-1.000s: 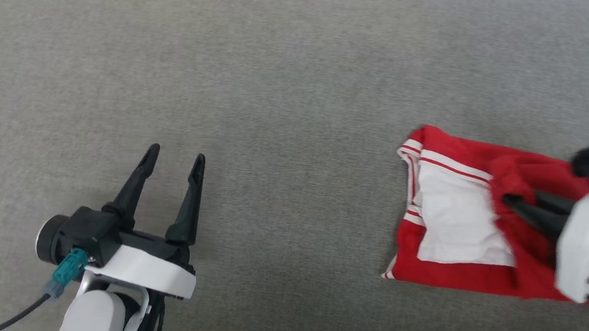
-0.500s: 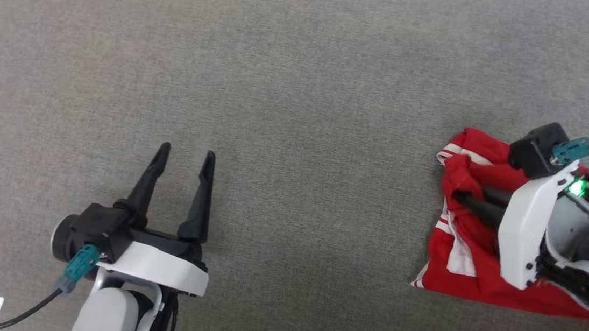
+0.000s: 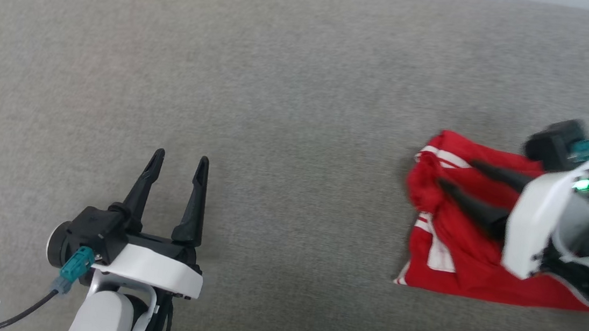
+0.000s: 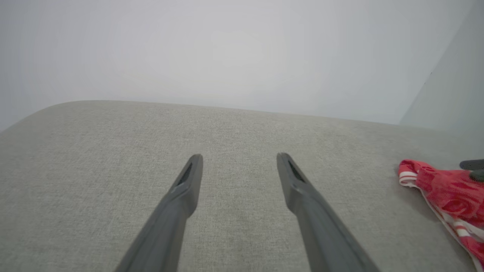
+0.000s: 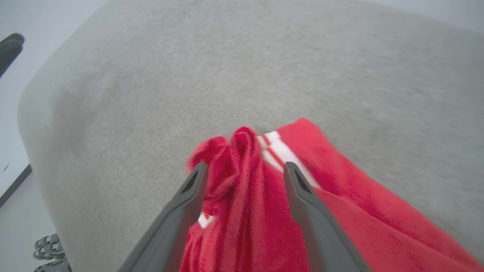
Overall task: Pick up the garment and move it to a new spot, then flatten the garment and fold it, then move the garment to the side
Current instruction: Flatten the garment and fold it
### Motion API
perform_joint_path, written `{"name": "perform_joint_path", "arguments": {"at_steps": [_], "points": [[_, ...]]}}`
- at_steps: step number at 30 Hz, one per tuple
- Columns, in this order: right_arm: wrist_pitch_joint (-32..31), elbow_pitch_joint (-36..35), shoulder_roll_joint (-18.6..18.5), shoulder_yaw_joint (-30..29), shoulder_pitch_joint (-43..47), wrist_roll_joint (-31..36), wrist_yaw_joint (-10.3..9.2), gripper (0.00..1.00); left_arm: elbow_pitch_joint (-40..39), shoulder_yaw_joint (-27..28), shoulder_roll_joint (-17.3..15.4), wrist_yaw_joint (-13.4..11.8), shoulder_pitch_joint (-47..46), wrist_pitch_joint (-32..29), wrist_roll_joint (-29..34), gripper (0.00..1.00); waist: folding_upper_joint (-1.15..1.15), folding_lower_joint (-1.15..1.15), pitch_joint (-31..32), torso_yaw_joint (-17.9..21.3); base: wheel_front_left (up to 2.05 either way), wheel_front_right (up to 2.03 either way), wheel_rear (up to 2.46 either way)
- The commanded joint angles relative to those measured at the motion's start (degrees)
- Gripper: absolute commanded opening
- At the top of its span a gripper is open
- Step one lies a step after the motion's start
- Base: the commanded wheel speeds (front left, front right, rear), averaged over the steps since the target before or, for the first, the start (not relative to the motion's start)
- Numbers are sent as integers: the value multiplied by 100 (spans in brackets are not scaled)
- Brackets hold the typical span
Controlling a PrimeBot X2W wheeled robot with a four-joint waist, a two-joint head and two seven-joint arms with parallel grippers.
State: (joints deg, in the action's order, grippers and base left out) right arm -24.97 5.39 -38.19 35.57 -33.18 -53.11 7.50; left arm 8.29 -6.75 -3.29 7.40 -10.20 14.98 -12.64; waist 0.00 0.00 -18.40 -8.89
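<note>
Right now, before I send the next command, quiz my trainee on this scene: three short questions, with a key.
1. True or false: the left end effector is shut on the garment.
2. On which side of the grey surface does the garment lie, by the robot's own sides? A left; B middle; C right.
3. Fill in: the right end effector has its fingers ___, with bunched red cloth between them.
Key: 1 false, the left end effector is open over bare surface; 2 C; 3 apart.

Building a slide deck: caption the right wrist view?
Right tool open, straddling a bunched fold of the red shirt on a grey surface.
</note>
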Motion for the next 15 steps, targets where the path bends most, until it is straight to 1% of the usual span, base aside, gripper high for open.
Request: {"name": "perform_joint_path", "arguments": {"at_steps": [1, 5, 6, 8, 11, 15], "points": [[108, -96, -135, -130, 109, -111, -2, 100, 11, 11, -45, 10, 54, 26, -28, 100, 0, 0, 133, 160, 0, 0, 0], [389, -60, -285, -406, 292, -400, -2, 100, 53, -35, -125, 10, 82, 26, -71, 100, 0, 0, 260, 325, 0, 0, 0], [389, -60, -285, -406, 292, -400, -2, 100, 53, -35, -125, 10, 82, 26, -71, 100, 0, 0, 260, 325, 0, 0, 0], [624, 77, -265, -496, 404, -487, -2, 100, 94, -43, -132, 10, 98, 26, -94, 100, 0, 0, 317, 413, 0, 0, 0], [1176, 452, -216, -618, 505, -461, -2, 100, 167, -79, -142, 10, 91, 26, -126, 100, 0, 0, 384, 523, 0, 0, 0], [2183, 1090, -39, -789, 618, -463, -2, 100, 268, -84, -151, 10, 126, 26, -223, 100, 0, 0, 499, 650, 0, 0, 0]]}}
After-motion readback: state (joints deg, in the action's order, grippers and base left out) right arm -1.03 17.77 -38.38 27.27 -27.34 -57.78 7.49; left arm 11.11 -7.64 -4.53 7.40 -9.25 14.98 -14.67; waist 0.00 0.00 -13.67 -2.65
